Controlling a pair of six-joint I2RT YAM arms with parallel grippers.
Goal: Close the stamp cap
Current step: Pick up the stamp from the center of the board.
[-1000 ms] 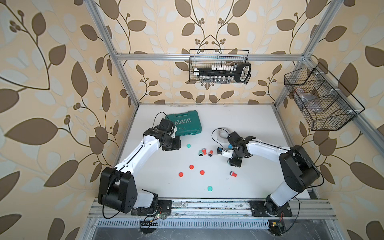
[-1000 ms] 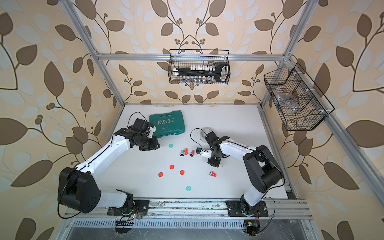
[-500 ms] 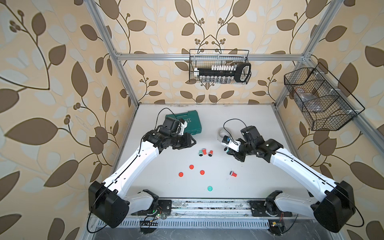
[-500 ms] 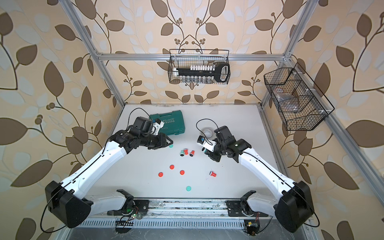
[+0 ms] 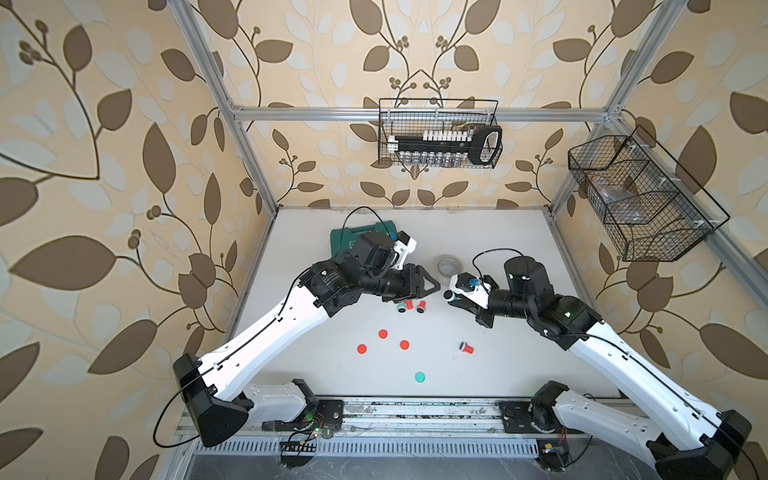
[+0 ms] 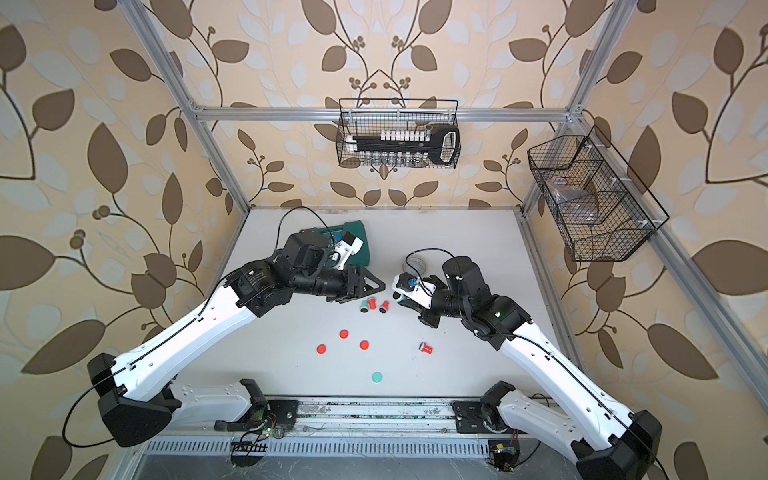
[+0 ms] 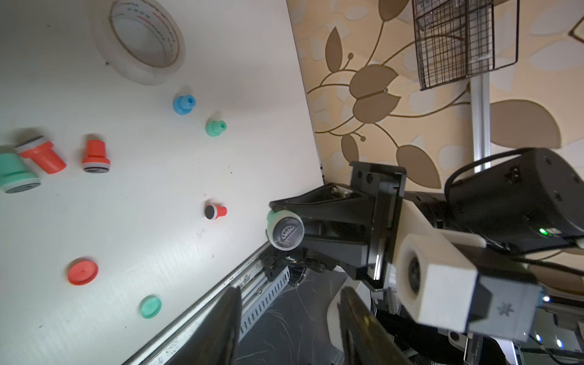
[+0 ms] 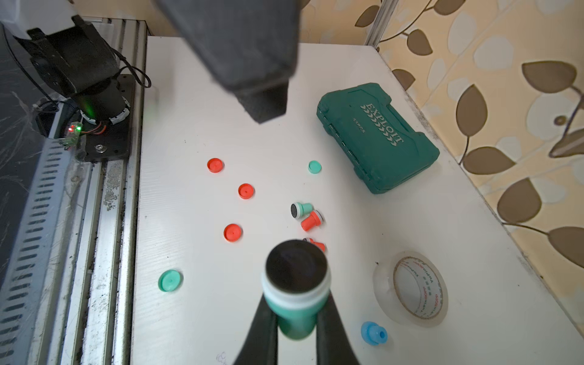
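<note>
Green tool case [image 5: 338,237]: in both top views largely covered by the left arm [image 5: 370,255]; lettering mostly hidden.
Tape roll [image 5: 444,262]: in a top view, near rim under the right wrist camera [image 5: 458,279].
Lying green stamp [image 7: 14,172]: cut by the left wrist view's edge.
Left gripper [image 7: 289,294]: fingers [image 7: 221,328] blurred, running off the edge.
Red stamp [image 8: 318,245]: mostly behind the held green stamp [image 8: 295,303], whose face is a dark blur.
Wire basket [image 5: 665,232]: contents indistinct, perhaps a clear bag.
</note>
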